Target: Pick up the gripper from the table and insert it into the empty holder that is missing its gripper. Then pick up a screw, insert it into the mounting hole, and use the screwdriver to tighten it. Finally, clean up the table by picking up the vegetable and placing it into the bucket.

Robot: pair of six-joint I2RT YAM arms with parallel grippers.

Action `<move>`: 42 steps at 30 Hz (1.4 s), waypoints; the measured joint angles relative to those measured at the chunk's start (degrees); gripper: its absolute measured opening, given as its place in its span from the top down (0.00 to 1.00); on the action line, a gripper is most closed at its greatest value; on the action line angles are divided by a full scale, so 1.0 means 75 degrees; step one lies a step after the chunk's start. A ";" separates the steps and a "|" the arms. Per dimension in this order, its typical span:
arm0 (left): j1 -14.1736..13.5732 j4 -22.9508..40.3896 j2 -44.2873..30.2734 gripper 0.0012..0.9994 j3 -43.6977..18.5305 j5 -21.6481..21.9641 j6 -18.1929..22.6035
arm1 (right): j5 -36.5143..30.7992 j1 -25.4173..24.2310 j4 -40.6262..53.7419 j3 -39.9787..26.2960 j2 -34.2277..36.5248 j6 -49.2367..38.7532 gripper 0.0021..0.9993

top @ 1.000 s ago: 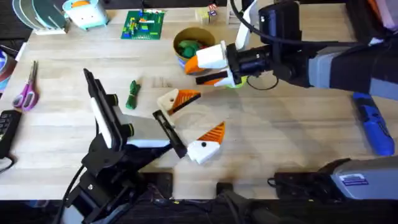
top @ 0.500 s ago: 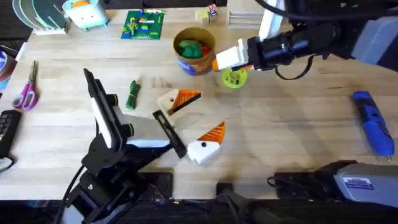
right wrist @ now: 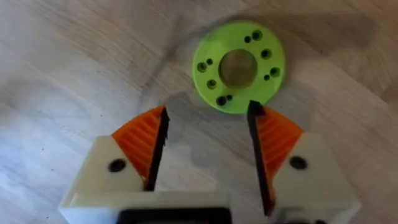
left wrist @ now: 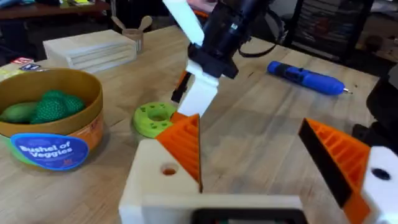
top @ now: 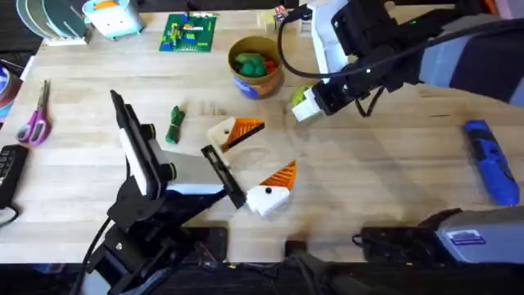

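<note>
My right jaws (right wrist: 205, 152) hang over the light wooden counter (top: 385, 180), pointing down at it. They are open wide, with bare wood between the two orange ribbed pads (right wrist: 138, 144). Nothing is in them. Just past their tips lies a lime-green round plastic disc (right wrist: 239, 65) with a big hole in the middle and small holes around it. From above, these jaws (top: 304, 108) sit just right of the round tan cardboard bucket (top: 255, 65) with the blue band. Some green toy veggies are already in the bucket.

My left jaws (top: 255, 160) rest low on the near middle of the counter. They are open too and hold nothing. Each white three-cornered plastic holder (top: 264, 198) on them has an orange ribbed wedge (top: 282, 174) in it.

The small dark-green leafy toy vegetable (top: 173, 125) lies on the counter, left of my left jaws and well apart from the bucket. The chunky blue powered screwdriver (top: 494, 161) lies far off to the right, near the edge. Pink-handled scissors (top: 36, 116) lie at the far left edge.
</note>
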State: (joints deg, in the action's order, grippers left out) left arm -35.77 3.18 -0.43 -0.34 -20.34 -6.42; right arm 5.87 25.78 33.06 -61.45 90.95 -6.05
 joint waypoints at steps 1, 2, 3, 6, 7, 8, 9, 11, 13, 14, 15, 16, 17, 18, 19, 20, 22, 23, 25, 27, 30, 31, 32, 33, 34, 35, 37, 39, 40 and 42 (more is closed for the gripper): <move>0.0000 0.0000 0.0000 0.01 0.0000 -0.0003 0.0000 | -0.0102 0.0015 -0.0016 0.0000 0.0058 -0.0011 0.27; 0.0000 0.0000 0.0000 0.01 0.0000 0.0000 0.0000 | -0.0195 0.0030 -0.0022 -0.0003 0.0125 -0.0036 0.31; 0.0000 0.0000 0.0000 0.01 0.0000 -0.0002 0.0000 | -0.0269 0.0037 -0.0032 0.0000 0.0181 -0.0052 0.35; 0.0000 0.0000 0.0000 0.01 0.0000 -0.0003 0.0000 | -0.0410 0.0044 -0.0089 -0.0002 0.0349 -0.0058 0.44; 0.0000 0.0000 0.0000 0.01 0.0000 -0.0003 0.0000 | -0.0438 0.0055 -0.0128 0.0000 0.0402 -0.0057 0.46; 0.0000 0.0000 0.0000 0.01 0.0000 -0.0003 0.0000 | -0.0495 0.0095 -0.0279 0.0000 0.0507 -0.0057 0.52; 0.0000 0.0000 0.0000 0.01 0.0000 -0.0003 0.0000 | -0.0499 0.0119 -0.0327 -0.0002 0.0519 -0.0060 0.54; 0.0000 0.0000 0.0000 0.01 0.0000 -0.0003 0.0000 | -0.0501 0.0163 -0.0422 -0.0001 0.0540 -0.0060 0.58; 0.0000 0.0000 0.0000 0.01 0.0000 -0.0003 0.0000 | -0.0500 0.0195 -0.0444 -0.0003 0.0587 -0.0063 0.60; 0.0000 0.0000 0.0000 0.01 0.0000 -0.0003 0.0000 | -0.0499 0.0201 -0.0439 -0.0003 0.0628 -0.0065 0.61; 0.0000 0.0000 0.0000 0.01 0.0000 -0.0003 0.0000 | -0.0502 0.0204 -0.0426 0.0000 0.0672 -0.0068 0.62; 0.0000 0.0000 0.0000 0.01 0.0000 -0.0003 0.0000 | -0.0547 0.0204 -0.0436 -0.0003 0.0700 -0.0086 0.64; 0.0000 0.0000 0.0000 0.01 0.0000 -0.0003 0.0000 | -0.0559 0.0204 -0.0444 -0.0006 0.0706 -0.0092 0.65; 0.0000 0.0000 0.0000 0.01 0.0000 -0.0003 0.0000 | -0.0583 0.0201 -0.0441 -0.0006 0.0704 -0.0092 0.67; 0.0000 0.0000 0.0000 0.01 0.0000 -0.0003 0.0000 | -0.0603 0.0201 -0.0447 -0.0006 0.0704 -0.0105 0.68; 0.0000 0.0000 0.0000 0.01 0.0000 -0.0003 0.0000 | -0.0612 0.0204 -0.0454 -0.0008 0.0705 -0.0113 0.70; 0.0000 0.0000 0.0000 0.01 0.0000 -0.0003 0.0000 | -0.0649 0.0203 -0.0464 -0.0009 0.0704 -0.0120 0.74; 0.0000 0.0000 0.0000 0.01 0.0000 -0.0003 0.0000 | -0.0666 0.0201 -0.0466 -0.0009 0.0704 -0.0121 0.77; 0.0000 0.0000 0.0000 0.01 0.0000 -0.0003 0.0000 | -0.0671 0.0204 -0.0467 -0.0009 0.0704 -0.0138 0.82; 0.0000 0.0000 0.0000 0.01 0.0000 -0.0003 0.0000 | -0.0671 0.0204 -0.0470 -0.0009 0.0706 -0.0150 0.90; 0.0000 0.0000 0.0000 0.01 0.0000 -0.0003 0.0000 | -0.0690 0.0198 -0.0473 -0.0029 0.0704 -0.0167 0.99; 0.0000 0.0000 0.0000 0.01 0.0000 -0.0003 0.0000 | -0.0685 0.0198 -0.0467 -0.0029 0.0704 -0.0167 0.99; 0.0000 0.0000 0.0000 0.01 0.0000 -0.0003 0.0000 | -0.0685 0.0198 -0.0464 -0.0032 0.0704 -0.0166 0.99; 0.0000 0.0000 0.0000 0.01 0.0000 -0.0003 0.0000 | -0.0685 0.0198 -0.0459 -0.0039 0.0704 -0.0167 0.99; 0.0000 0.0000 0.0000 0.01 0.0000 -0.0003 0.0000 | -0.0685 0.0198 -0.0444 -0.0050 0.0704 -0.0167 0.99; 0.0000 0.0000 0.0000 0.01 0.0000 -0.0003 0.0000 | -0.0684 0.0198 -0.0414 -0.0062 0.0703 -0.0167 0.99; 0.0000 0.0000 0.0000 0.01 0.0000 -0.0003 0.0000 | -0.0671 0.0198 -0.0348 -0.0110 0.0684 -0.0167 0.99; 0.0000 0.0000 0.0000 0.01 0.0000 -0.0003 0.0000 | -0.0665 0.0198 -0.0229 -0.0222 0.0603 -0.0167 0.99; 0.0000 0.0000 0.0000 0.01 0.0000 -0.0003 0.0000 | -0.0663 0.0198 -0.0140 -0.0296 0.0539 -0.0165 0.99; 0.0000 0.0000 0.0000 0.01 0.0000 -0.0003 0.0000 | -0.0662 0.0198 0.0127 -0.0525 0.0327 -0.0167 0.99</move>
State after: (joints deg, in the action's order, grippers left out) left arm -35.77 3.18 -0.43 -0.34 -20.36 -6.42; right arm 0.91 27.27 34.01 -65.39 93.40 -7.31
